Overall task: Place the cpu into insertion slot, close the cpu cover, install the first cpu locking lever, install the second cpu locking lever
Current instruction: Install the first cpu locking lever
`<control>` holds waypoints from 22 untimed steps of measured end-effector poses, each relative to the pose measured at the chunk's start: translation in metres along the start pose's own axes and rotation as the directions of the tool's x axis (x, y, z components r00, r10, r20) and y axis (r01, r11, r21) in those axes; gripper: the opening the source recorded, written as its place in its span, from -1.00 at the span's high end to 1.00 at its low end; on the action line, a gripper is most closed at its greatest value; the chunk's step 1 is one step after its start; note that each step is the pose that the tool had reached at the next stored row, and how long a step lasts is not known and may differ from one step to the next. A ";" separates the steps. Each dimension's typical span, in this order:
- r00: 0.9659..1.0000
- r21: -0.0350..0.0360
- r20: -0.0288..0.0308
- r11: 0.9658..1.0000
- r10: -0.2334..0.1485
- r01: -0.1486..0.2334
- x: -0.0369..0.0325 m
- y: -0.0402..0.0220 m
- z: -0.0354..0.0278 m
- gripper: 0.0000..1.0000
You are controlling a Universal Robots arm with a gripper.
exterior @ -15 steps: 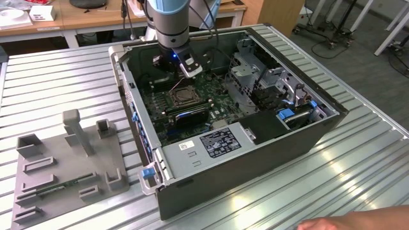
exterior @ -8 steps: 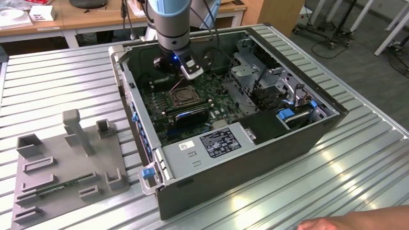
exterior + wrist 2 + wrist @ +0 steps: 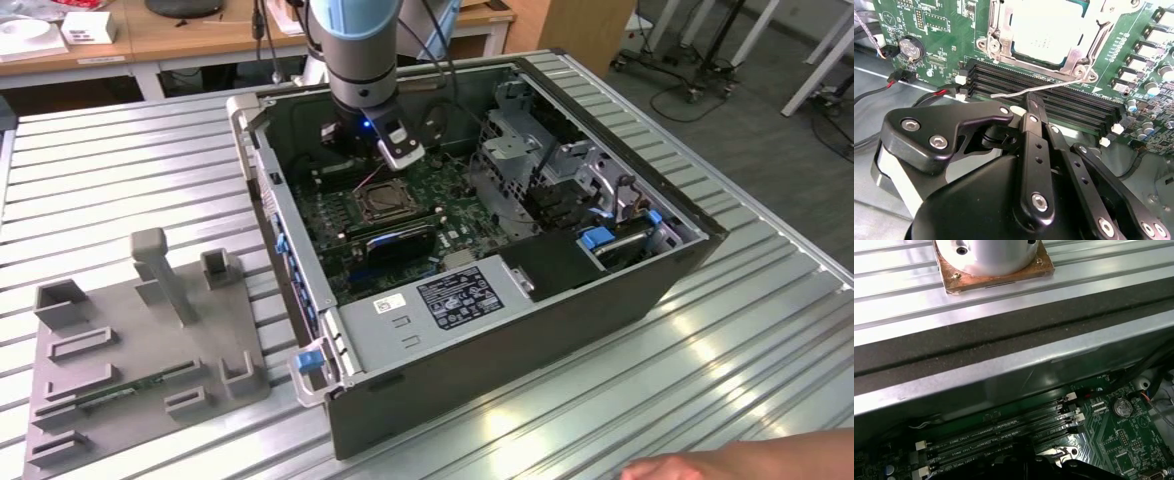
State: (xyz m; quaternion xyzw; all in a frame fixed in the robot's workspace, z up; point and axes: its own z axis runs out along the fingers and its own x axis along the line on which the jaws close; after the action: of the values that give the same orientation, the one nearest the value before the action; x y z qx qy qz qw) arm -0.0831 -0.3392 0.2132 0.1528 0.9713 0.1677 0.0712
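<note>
End effector (image 3: 1026, 112) clenched on nothing, right by a thin silver wire locking lever (image 3: 1054, 87) beside the socket, inside the open grey computer case (image 3: 641, 290) on the bench (image 3: 120, 180).
Second wrist view: dull silver square cpu (image 3: 1046, 27) lies flat in the silver-rimmed insertion slot (image 3: 994, 30), thin silver frame cpu cover (image 3: 1076, 55) down around it; lever's long axis runs slantwise across four black memory slots (image 3: 1064, 102). Exterior view: grey fixture tray (image 3: 134, 350) sits well apart.

Matt black plastic pincer (image 3: 1026, 107), shiny bare-metal cpu cover (image 3: 1081, 47), dull silver cpu (image 3: 1046, 27), ribbed brushed-metal table (image 3: 120, 180).
</note>
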 end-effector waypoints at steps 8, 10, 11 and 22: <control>1.000 0.001 0.000 1.000 0.000 0.000 -0.0010 -0.0006 0.0024 0.79; 1.000 0.002 0.001 1.000 0.000 0.000 -0.0017 -0.0006 0.0032 0.79; 1.000 0.002 0.001 1.000 0.000 0.000 -0.0020 -0.0007 0.0037 0.79; 1.000 0.003 0.001 1.000 -0.001 0.001 -0.0044 -0.0016 0.0089 0.79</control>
State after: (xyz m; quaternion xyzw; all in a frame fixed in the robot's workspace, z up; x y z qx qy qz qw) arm -0.0776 -0.3393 0.2047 0.1527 0.9716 0.1660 0.0715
